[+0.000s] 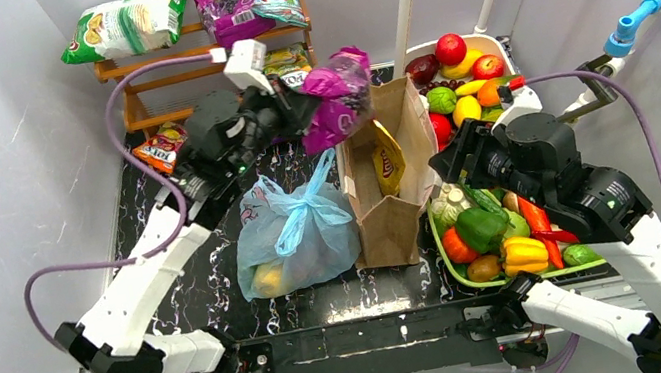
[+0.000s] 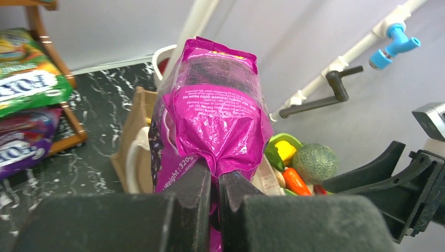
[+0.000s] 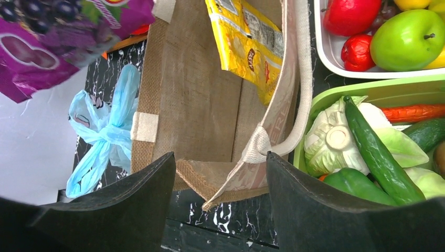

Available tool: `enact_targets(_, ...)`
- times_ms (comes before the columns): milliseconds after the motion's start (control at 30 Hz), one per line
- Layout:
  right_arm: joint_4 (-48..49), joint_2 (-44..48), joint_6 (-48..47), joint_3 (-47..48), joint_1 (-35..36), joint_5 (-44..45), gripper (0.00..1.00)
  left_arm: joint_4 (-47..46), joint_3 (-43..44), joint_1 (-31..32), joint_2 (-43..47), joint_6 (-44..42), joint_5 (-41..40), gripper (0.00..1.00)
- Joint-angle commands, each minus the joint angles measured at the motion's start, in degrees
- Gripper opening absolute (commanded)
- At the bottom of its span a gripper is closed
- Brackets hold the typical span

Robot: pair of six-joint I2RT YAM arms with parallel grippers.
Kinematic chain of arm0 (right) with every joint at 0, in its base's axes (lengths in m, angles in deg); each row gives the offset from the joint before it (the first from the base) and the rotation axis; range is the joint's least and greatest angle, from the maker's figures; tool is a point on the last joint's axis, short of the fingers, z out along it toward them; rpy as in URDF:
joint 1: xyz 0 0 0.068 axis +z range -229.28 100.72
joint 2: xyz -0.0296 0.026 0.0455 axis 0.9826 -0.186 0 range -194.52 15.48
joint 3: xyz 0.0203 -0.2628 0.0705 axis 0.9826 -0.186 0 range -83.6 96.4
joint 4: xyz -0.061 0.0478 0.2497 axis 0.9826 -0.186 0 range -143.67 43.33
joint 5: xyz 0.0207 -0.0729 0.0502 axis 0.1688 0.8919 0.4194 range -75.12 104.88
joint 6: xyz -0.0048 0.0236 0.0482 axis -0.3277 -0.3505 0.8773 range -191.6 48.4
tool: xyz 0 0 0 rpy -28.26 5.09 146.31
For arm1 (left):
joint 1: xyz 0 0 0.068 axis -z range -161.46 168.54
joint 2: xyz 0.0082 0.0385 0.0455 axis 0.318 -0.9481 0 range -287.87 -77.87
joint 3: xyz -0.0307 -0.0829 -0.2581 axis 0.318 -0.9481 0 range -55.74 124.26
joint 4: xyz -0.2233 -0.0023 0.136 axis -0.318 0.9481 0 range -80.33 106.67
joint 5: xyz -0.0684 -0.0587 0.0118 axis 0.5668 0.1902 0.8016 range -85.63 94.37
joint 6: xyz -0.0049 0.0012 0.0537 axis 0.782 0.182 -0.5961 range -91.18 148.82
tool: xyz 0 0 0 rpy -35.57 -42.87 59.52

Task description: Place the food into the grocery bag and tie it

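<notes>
The left jaws are clenched on the bottom seam of a magenta snack bag (image 1: 336,94), holding it in the air just above the open mouth of the brown bag (image 1: 392,186). The grip takes only a thin pinch of crinkled film. The main risk is that the packet slides out or swings and lands on the brown bag's rim instead of inside it. That could tip the brown bag onto the grocery bag (image 1: 295,238), which lies touching its left side.

The grocery bag rests on the counter (image 1: 189,301) with its handles apparently knotted, though the knot is hard to judge from above. A yellow piece of food (image 1: 268,278) shows through the film.

The right jaws are released and spread wide, grasping nothing, and hover by the brown bag's right edge. A loose webbing strap (image 3: 273,131) hangs right beneath them and could snag if they drop.

A yellow packet (image 1: 390,164) already sits inside the brown bag. A green tray (image 1: 452,272) of vegetables and a white tub (image 1: 484,39) of fruit crowd its right side. A wooden rack (image 1: 124,69) of snack packets stands at the back left.
</notes>
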Motion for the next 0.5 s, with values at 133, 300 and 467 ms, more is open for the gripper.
enact_targets(133,1.5,2.3,1.1,-1.2,0.0,3.9,0.71,-6.3,8.5,10.5,-6.9,-0.5,-10.7,0.00)
enact_targets(300,1.2,2.6,1.1,-1.6,0.0,3.7,0.71,-9.8,10.1,13.4,-12.0,-2.9,-16.1,0.00)
enact_targets(467,0.9,3.0,0.9,-2.1,0.0,4.1,0.71,-12.1,11.0,14.2,-16.4,-4.5,-21.1,0.00)
